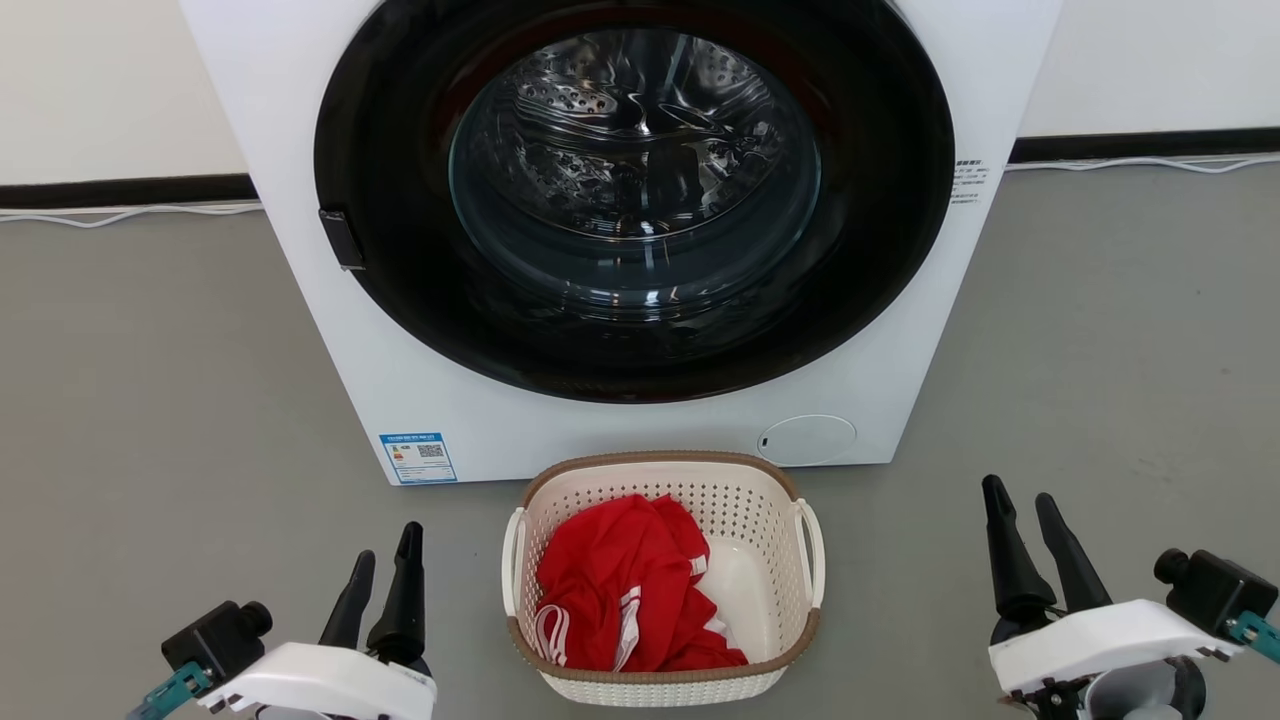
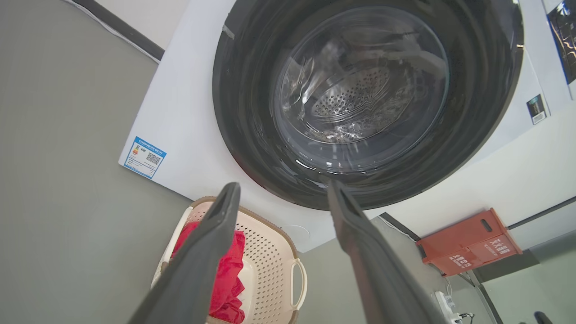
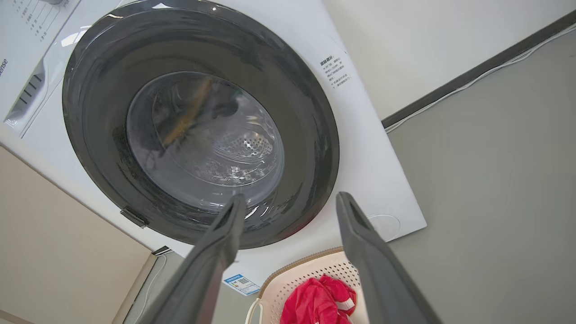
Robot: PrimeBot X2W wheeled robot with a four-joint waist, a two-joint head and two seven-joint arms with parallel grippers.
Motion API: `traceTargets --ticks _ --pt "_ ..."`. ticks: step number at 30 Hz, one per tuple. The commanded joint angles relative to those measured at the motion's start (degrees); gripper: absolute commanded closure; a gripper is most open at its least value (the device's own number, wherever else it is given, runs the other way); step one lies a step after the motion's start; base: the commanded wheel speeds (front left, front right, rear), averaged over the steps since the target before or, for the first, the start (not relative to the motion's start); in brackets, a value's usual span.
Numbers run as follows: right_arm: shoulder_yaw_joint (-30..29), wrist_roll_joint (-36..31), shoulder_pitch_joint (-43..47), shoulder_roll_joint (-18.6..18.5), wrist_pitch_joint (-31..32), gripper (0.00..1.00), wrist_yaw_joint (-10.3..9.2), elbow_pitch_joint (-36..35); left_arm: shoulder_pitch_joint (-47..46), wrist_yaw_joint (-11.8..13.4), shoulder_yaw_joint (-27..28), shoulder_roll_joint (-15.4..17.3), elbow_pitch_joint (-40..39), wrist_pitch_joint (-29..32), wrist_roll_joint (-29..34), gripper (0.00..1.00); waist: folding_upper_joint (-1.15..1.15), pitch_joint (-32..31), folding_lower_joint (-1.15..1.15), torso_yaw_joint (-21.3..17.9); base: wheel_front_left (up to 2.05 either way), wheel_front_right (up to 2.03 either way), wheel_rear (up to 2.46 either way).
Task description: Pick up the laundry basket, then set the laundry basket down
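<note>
The laundry basket (image 1: 760,500), cream-white and perforated with a brown rim and two white loop handles, sits on the grey floor just in front of the washing machine. A red garment (image 1: 620,590) lies inside it. My left gripper (image 1: 385,555) stands open at the lower left, well clear of the basket's left handle. My right gripper (image 1: 1020,505) stands open at the lower right, apart from the right handle. The basket (image 2: 270,265) sits low behind the open fingers in the left wrist view, and the basket (image 3: 306,274) lies between the open fingers at the bottom of the right wrist view.
The white washing machine (image 1: 440,400) with its shut round dark door (image 1: 635,190) stands right behind the basket. A wall with a black skirting and a white cable (image 1: 120,215) runs behind. An orange-red box (image 2: 470,240) stands off to the machine's side.
</note>
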Motion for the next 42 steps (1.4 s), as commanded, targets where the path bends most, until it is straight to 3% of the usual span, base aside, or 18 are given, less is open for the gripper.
traceTargets --ticks 1,42 --pt "1.08 -2.07 -3.17 -0.80 -1.07 0.00 0.26 -1.59 -0.50 0.35 0.70 0.52 -1.59 -0.87 2.09 0.00 0.00 0.02 0.00 -0.04 0.00 0.00 0.00" --pt "0.32 -30.74 -2.87 0.01 -7.80 0.00 0.40 0.13 0.59 2.33 0.89 0.87 -4.11 -7.70 31.22 0.00 0.00 0.48 0.00 -1.24 0.00 0.00 0.00"
